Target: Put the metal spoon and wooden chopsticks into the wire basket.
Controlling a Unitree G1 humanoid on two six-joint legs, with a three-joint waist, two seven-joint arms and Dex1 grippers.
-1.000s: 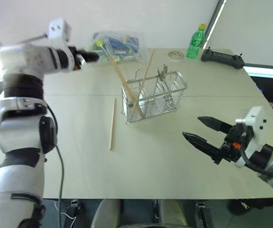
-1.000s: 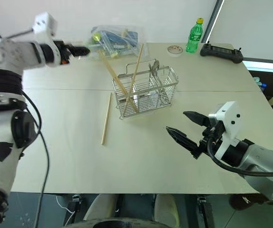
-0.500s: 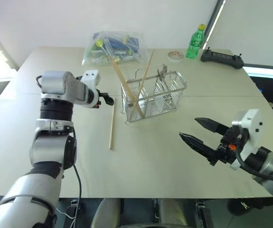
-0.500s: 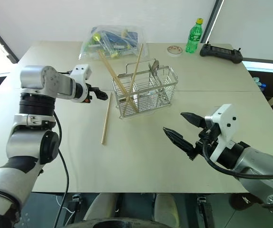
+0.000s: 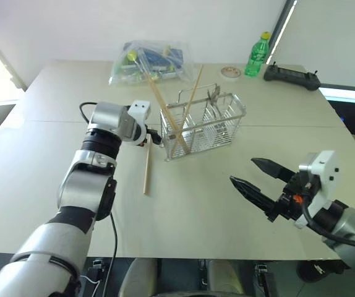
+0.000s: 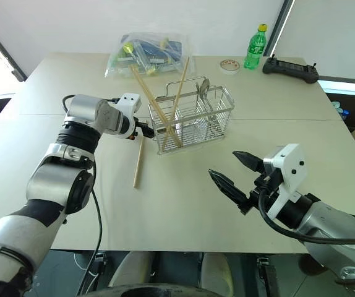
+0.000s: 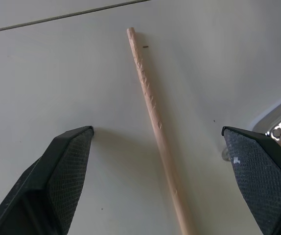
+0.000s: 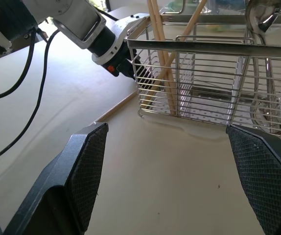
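Note:
The wire basket [image 5: 211, 131] stands mid-table. Three wooden chopsticks [image 5: 188, 102] lean crossed in its left compartment. The metal spoon [image 6: 203, 88] stands bowl-up in a compartment to the right of them, seen close as the spoon [image 8: 263, 12]. A fourth chopstick [image 5: 146, 166] lies flat on the table left of the basket. My left gripper [image 7: 156, 131] is open, pointing steeply down, its fingers straddling the far end of that chopstick [image 7: 152, 105] without touching it. My right gripper [image 5: 242, 171] hovers open and empty above the table's near right part, facing the basket.
A clear plastic bag [image 5: 148, 62] of items lies at the back of the table. A green bottle [image 5: 255, 54], a small round lid [image 5: 229, 72] and a black controller [image 5: 290, 74] sit at the back right. Bare table [image 5: 190, 216] lies between my arms.
My left arm has swung down from high at the back left to the lying chopstick's far end beside the basket. The right gripper has stayed in place, still open.

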